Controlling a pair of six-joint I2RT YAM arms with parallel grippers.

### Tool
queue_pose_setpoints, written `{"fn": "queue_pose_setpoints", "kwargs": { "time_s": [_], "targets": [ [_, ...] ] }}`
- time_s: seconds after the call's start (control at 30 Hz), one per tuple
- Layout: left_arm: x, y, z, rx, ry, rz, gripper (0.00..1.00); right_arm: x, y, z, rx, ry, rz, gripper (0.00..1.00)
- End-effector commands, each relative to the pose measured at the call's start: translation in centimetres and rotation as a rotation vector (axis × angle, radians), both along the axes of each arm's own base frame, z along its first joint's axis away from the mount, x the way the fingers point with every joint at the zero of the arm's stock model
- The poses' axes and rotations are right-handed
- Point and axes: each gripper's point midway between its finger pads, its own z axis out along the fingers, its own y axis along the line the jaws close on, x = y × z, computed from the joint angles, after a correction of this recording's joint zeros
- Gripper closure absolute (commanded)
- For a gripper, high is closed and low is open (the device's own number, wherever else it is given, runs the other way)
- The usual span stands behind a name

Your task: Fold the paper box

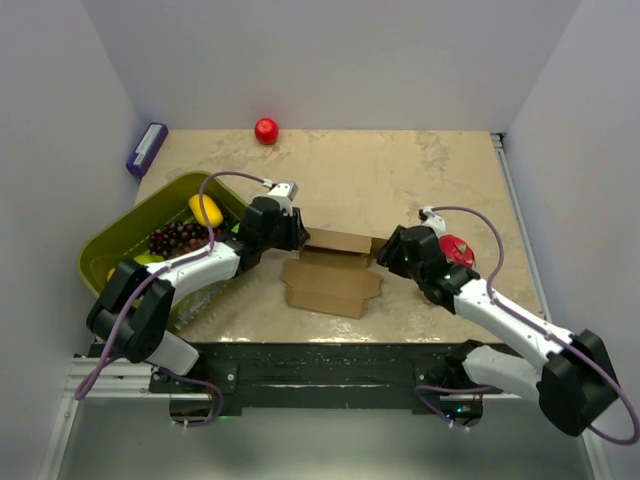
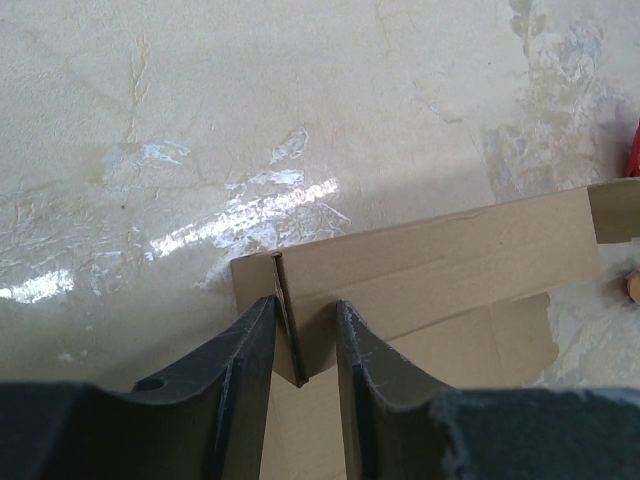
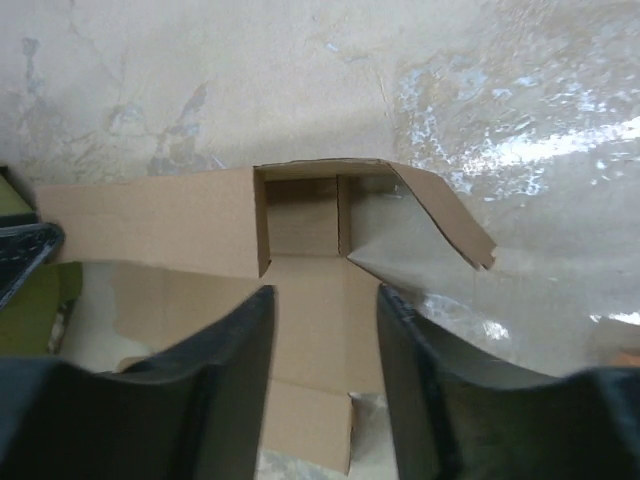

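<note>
The paper box lies partly folded mid-table, nearer the near edge. The left end effector narrowly pinches its upright corner. The right end effector hangs parted, empty, above its floor.

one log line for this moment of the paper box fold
paper box: partly folded, far wall raised | left pincer: shut on wall's left corner | right pincer: open, over right end flaps

Jaws clamped on left arm, parted on right arm
</note>
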Motion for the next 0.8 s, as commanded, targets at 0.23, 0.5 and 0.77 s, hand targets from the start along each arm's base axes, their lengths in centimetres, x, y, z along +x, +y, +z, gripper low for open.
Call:
{"fn": "queue_pose_setpoints", "kwargs": {
  "time_s": [0.23,0.5,0.77],
  "targets": [
    [-0.8,0.2,-1.1,0.053,0.043,-0.027,0.66,-0.4,-6.5,1.4,-0.273,0.006,-0.144,0.34],
    [-0.4,0.5,-0.7,0.076,0.031,-0.017,0.66,2.3,-6.1,-1.1,-0.371,0.064,-0.107,0.41],
    [-0.1,0.4,-0.4,0.088,0.022,-0.021,0.66,3.2,-5.6,-0.8,-0.408,0.019,-0.039,0.65]
  ]
}}
